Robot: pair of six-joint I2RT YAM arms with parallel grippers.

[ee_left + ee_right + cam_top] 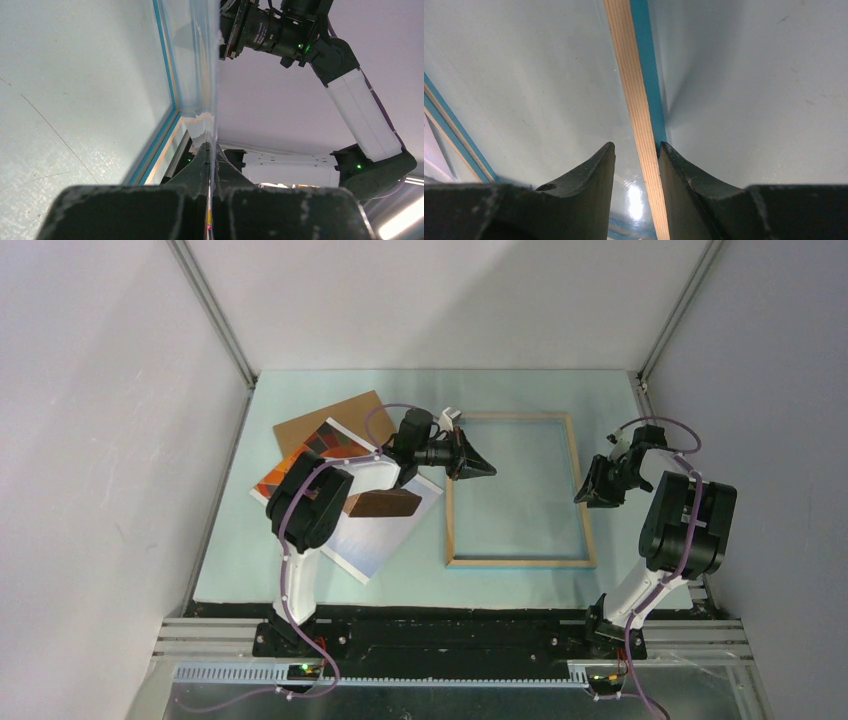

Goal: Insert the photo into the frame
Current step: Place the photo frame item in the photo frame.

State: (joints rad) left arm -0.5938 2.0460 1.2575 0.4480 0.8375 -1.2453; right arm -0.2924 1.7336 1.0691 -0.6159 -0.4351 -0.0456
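The only writing, white print on the black camera lens (265, 32), is too small to read. Toward the pale green tabletop's (530, 390) left edge, the hot-air-balloon paper photo (385, 535) overlaps a plain brown backing board (335, 412). My left hand (490, 470) is pinched shut on a clear sheet above the thin light-wood, blue-faced frame (520, 562) mid-tabletop; my right hand (636, 150), narrowly parted, straddles its right rail. Pale walls surround.
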